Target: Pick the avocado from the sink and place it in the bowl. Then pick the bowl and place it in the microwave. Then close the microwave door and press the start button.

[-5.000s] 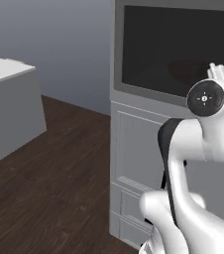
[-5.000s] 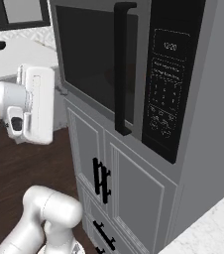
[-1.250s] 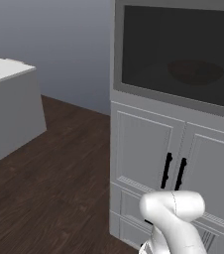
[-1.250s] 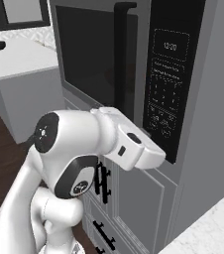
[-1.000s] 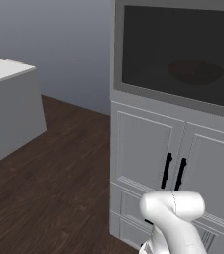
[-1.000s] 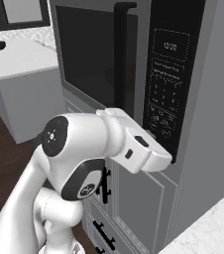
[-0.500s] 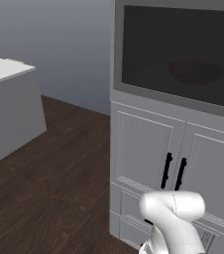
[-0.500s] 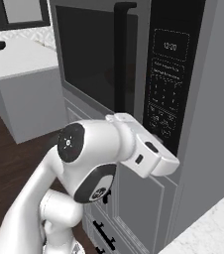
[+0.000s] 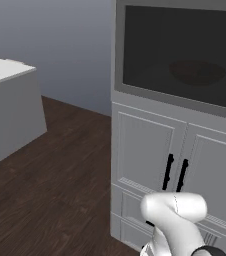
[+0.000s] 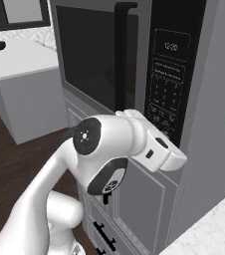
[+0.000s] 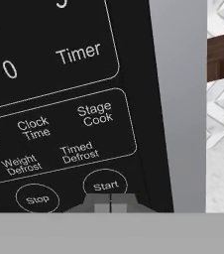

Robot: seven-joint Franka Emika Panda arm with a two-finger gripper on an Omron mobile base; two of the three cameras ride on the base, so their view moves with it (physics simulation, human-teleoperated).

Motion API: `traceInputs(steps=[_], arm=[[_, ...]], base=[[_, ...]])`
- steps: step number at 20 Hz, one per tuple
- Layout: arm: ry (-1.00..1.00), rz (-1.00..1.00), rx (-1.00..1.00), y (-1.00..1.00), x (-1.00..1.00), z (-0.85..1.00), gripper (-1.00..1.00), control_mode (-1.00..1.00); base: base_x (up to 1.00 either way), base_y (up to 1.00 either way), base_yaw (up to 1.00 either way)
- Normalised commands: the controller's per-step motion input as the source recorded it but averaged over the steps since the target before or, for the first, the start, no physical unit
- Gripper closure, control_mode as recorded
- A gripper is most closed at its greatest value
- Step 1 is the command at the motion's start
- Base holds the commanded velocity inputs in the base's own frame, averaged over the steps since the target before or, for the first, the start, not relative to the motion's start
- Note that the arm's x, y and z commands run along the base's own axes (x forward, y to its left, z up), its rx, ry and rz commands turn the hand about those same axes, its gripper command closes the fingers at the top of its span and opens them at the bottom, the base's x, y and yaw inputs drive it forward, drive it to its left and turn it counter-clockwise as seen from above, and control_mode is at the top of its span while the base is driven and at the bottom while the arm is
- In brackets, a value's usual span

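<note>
- Your end effector [image 11: 110,203] is closed and grips nothing; in the hand view its two finger tips sit pressed together at the bottom of the picture, just below the round Start button [image 11: 105,185].
- From that view you can't tell for certain whether the tips touch the button or stop just short of it.
- The Start button sits at the lower right of the dark control panel [image 10: 168,84], with the round Stop button [image 11: 37,199] just to its left on the same row.
- Above them you can read "Timed Defrost", "Weight Defrost", "Stage Cook", "Clock Time" and "Timer".
- In the right base view your arm reaches up and forward, with the hand [image 10: 157,149] against the lower end of the control panel.
- The microwave door [image 9: 181,52] is closed, flush with the front of the microwave [image 10: 134,60]; its black vertical handle [image 10: 121,55] stands between the glass and the control panel.
- Through the dark glass in the left base view you can make out the bowl [image 9: 197,72] inside the microwave.
- You can't tell whether the avocado lies in it.
- The microwave sits above grey cabinet doors [image 9: 177,165] with black handles.
</note>
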Motion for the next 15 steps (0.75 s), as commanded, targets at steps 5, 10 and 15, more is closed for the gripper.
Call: traceInputs(steps=[5, 10, 15], arm=[[-0.03, 0.05, 0.1, -0.42, 0.4, -0.06, 1.0, -1.0], [-0.12, 0.01, 0.01, -0.02, 0.01, -0.06, 1.0, -1.0], [-0.33, 0.0, 0.0, 0.27, -0.68, 0.12, 1.0, -1.0]], base=[[0.0, 0.0, 0.0], [0.0, 0.0, 0.0], [0.0, 0.0, 0.0]])
